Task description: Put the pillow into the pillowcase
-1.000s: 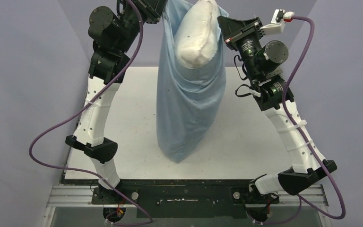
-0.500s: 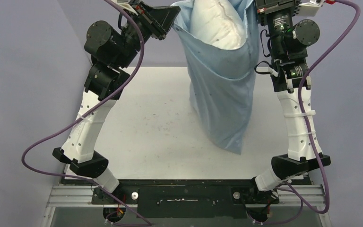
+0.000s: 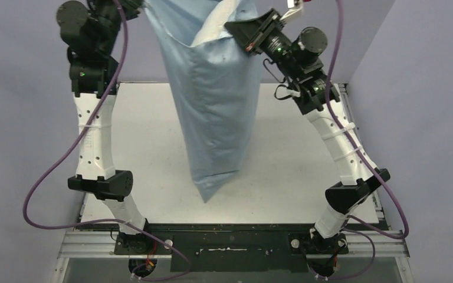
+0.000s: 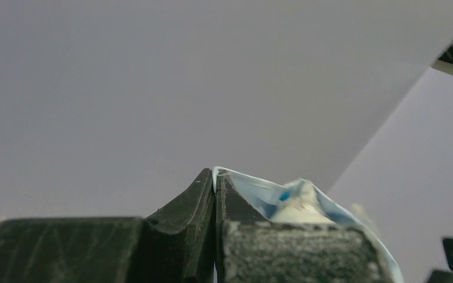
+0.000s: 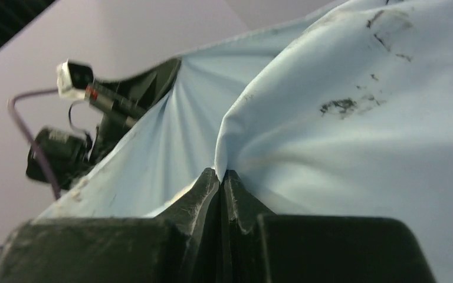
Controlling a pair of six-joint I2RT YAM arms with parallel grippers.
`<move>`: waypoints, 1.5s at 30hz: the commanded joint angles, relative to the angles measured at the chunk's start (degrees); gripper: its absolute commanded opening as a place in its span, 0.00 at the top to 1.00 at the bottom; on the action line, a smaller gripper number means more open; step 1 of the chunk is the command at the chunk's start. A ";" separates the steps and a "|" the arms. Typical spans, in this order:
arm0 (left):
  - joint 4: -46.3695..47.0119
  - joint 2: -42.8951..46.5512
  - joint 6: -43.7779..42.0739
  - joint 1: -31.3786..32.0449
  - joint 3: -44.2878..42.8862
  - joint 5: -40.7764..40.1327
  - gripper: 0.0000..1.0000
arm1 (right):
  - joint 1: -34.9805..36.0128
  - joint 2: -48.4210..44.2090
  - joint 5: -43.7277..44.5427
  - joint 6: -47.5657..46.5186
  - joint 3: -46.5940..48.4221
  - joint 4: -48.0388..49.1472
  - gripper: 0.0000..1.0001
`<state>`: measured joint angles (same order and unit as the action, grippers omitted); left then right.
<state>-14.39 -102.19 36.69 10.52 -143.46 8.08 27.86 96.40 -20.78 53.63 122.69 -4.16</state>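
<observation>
Hanging pillowcase point(image 3: 212, 106) hiding most of pillow point(image 3: 214, 28), left claw point(image 4: 214, 183) and right claw point(image 5: 221, 177) pinching its rim, top cropped.

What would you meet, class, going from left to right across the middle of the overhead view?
Left arm's white plastic forearm → thin, limp light blue fabric pillowcase, hanging down over the table → right arm's white plastic forearm.

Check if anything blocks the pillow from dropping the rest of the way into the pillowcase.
Nothing visible does. The pillow shows only its top end at the open mouth of the pillowcase, which hangs from the left pincer and right pincer, both shut on its rim.
</observation>
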 commanded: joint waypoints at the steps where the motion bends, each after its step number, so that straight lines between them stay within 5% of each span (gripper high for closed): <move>1: 7.55 3.64 5.09 -10.18 -4.05 4.89 1.00 | 5.66 -2.92 -3.61 -9.53 -2.72 -0.09 1.00; 5: 11.98 1.63 8.38 -7.80 -3.60 12.96 1.00 | 4.57 -9.17 3.46 -7.45 -18.24 3.69 1.00; 11: 10.83 6.36 -6.43 12.57 17.89 12.72 1.00 | -0.06 -15.28 5.75 -3.46 -42.39 12.69 1.00; 18: 21.31 7.86 -8.15 21.45 38.50 15.70 0.95 | -5.88 -22.72 7.49 -2.42 -58.76 15.74 1.00; 21: 22.41 7.84 -7.95 21.47 40.64 16.01 0.72 | -6.66 -23.97 6.89 -3.55 -60.08 14.85 1.00; 26: 19.55 9.03 -11.84 21.25 40.96 14.76 0.53 | -6.93 -25.21 7.09 -5.12 -59.40 12.77 1.00; 35: 8.84 15.28 -21.99 17.77 50.14 -0.96 0.48 | -6.91 -26.92 9.80 -9.60 -54.36 5.54 1.00; 39: 15.24 17.18 -20.78 16.64 55.27 5.64 0.45 | -7.71 -22.89 2.11 -10.56 -46.01 0.33 1.00; 43: 14.70 16.35 -20.75 16.78 49.61 8.69 0.41 | -4.55 -20.96 3.18 -16.16 -34.03 -5.58 1.00; 45: 15.43 16.03 -20.80 17.30 46.65 9.01 0.41 | -3.97 -21.51 2.25 -15.62 -36.50 -3.44 1.00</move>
<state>-3.66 -87.15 17.06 27.07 -89.34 14.04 22.22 77.67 -15.94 40.91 81.34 -13.76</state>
